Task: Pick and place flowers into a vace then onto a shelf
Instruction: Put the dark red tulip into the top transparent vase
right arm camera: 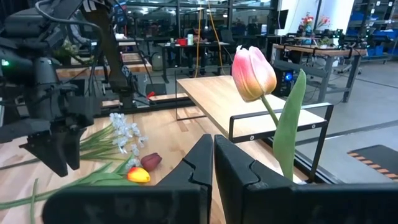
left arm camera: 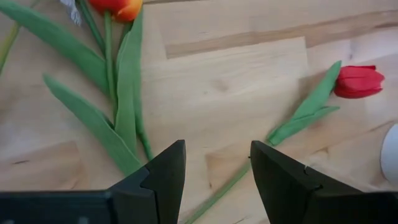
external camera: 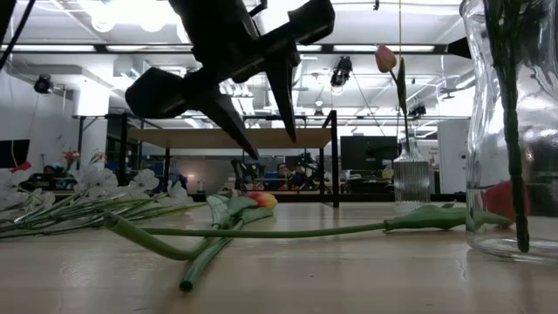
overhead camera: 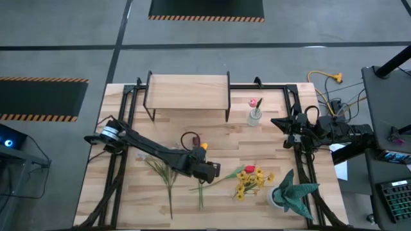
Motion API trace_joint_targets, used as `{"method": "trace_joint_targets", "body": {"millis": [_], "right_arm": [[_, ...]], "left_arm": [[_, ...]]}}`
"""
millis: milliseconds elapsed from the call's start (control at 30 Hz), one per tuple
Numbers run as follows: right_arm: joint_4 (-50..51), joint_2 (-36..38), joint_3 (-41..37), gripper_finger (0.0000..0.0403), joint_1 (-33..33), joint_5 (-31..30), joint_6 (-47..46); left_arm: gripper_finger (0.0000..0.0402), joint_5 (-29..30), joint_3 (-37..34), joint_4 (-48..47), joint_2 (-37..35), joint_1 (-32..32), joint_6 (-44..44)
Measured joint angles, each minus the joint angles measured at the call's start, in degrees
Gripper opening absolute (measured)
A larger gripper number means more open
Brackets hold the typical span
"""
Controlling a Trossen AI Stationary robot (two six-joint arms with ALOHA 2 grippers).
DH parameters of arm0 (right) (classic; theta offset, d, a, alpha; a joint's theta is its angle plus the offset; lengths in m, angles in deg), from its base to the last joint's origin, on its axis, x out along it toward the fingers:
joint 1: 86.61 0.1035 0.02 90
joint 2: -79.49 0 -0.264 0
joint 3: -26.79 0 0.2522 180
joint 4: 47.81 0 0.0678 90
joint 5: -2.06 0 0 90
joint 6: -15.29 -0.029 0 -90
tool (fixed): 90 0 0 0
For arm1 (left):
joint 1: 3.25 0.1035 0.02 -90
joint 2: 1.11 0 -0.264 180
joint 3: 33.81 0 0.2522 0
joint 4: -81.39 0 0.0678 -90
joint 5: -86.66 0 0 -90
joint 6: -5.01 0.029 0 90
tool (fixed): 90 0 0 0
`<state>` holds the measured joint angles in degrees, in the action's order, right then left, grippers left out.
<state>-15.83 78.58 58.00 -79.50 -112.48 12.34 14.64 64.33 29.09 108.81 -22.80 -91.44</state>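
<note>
Near the worktop's (overhead camera: pixel 128 199) middle, left pincer (overhead camera: pixel 215 170) hovers partly open, empty, over loose flowers (overhead camera: pixel 247 179), lined up on a stem. Vase (overhead camera: pixel 255 117) with pink tulip (overhead camera: pixel 253 102) stands right of shelf (overhead camera: pixel 187 86). Right pincer (overhead camera: pixel 277 122) waits closed, empty, beside it.

L gripper (overhead camera: pixel 217 170) over flowers (overhead camera: pixel 247 178) | pink tulip (overhead camera: pixel 252 102) in vase (overhead camera: pixel 255 117)

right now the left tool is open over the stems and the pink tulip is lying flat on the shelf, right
Not quite. The left tool is open over the stems, but the pink tulip is not on the shelf: it stands upright in the glass vase on the table beside the shelf, as the high view shows.
</note>
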Motion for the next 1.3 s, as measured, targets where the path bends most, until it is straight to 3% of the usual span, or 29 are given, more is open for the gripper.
{"method": "trace_joint_targets", "body": {"millis": [533, 900, 1133, 1300], "right_arm": [[0.01, -0.28, -0.57, 0.0009, -0.01, -0.04, -0.05], [-0.13, -0.33, -0.57, 0.0009, 0.00, -0.04, 0.00], [-0.20, -0.33, -0.59, 0.0009, 0.00, -0.04, 0.16], [-0.22, -0.33, -0.57, 0.0009, 0.00, -0.04, 0.16]], "left_arm": [[0.0164, -0.57, -1.38, 0.38, 1.69, 0.00, -2.66], [0.0164, -1.92, -6.25, 4.08, 1.70, -0.26, -2.16], [0.0164, -3.03, -10.54, 14.94, 1.69, -0.33, -0.90], [0.0164, -3.02, -12.28, 16.06, 1.69, -0.35, -3.30]]}}
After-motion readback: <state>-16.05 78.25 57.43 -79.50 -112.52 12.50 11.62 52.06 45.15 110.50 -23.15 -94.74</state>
